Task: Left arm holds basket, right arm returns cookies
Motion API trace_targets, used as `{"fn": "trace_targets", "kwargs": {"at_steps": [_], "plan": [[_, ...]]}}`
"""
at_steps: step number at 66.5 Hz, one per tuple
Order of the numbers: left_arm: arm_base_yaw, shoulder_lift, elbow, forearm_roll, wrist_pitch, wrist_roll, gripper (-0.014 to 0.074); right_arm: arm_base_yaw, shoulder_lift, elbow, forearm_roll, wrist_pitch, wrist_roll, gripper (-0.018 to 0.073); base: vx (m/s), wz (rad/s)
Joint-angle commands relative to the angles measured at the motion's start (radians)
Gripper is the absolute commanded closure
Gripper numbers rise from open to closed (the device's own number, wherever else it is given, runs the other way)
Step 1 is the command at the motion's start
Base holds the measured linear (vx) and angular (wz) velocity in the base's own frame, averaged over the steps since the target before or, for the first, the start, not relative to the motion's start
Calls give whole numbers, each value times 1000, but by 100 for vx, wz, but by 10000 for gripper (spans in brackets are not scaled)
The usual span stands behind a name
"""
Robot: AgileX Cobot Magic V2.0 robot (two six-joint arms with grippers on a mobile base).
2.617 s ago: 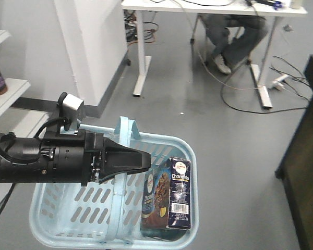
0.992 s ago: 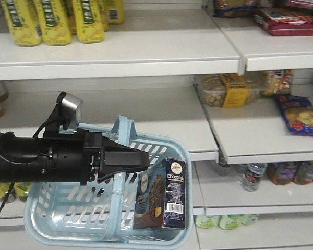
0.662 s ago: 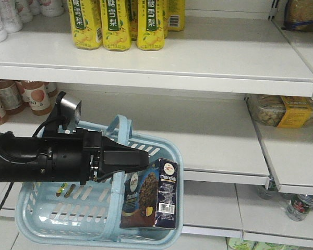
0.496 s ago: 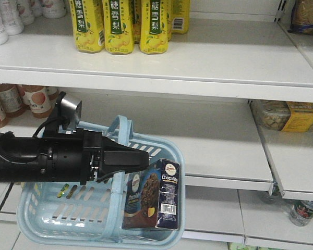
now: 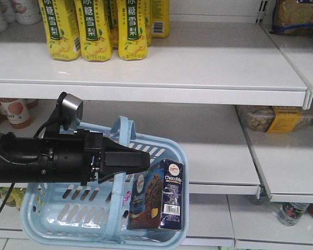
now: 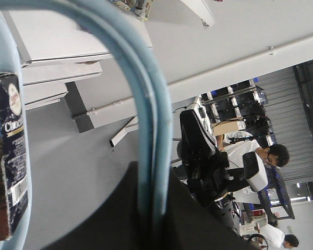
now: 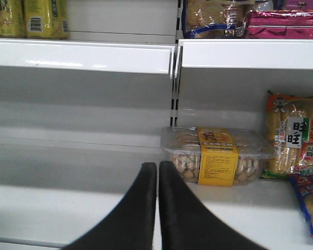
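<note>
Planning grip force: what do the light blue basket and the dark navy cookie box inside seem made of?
Light blue slotted basket: looks like moulded plastic, smooth, faintly glossy. Dark navy rectangular cookie box: probably printed cardboard, judging by crisp folded edges, barcode panel.

1 basket (image 5: 47, 219), 1 cookie box (image 5: 164, 195), 1 clear biscuit tub (image 7: 216, 156), 1 left hand (image 5: 145, 160), 1 right hand (image 7: 157, 171).

Yellow drink bottles (image 5: 96, 28) stand on the upper white shelf (image 5: 208, 62); a clear biscuit tub (image 7: 217, 156) sits lower.
</note>
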Motion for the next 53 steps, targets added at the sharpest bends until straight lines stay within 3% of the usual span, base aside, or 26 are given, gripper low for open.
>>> {"fn": "trace_targets", "kwargs": {"at_steps": [1, 53], "plan": [[-5, -34, -35, -120, 65, 11, 603, -2, -7, 2, -2, -75, -4, 567, 4, -11], [-5, -34, -35, -120, 65, 11, 603, -2, -7, 2, -2, -75, -4, 567, 5, -8]]}}
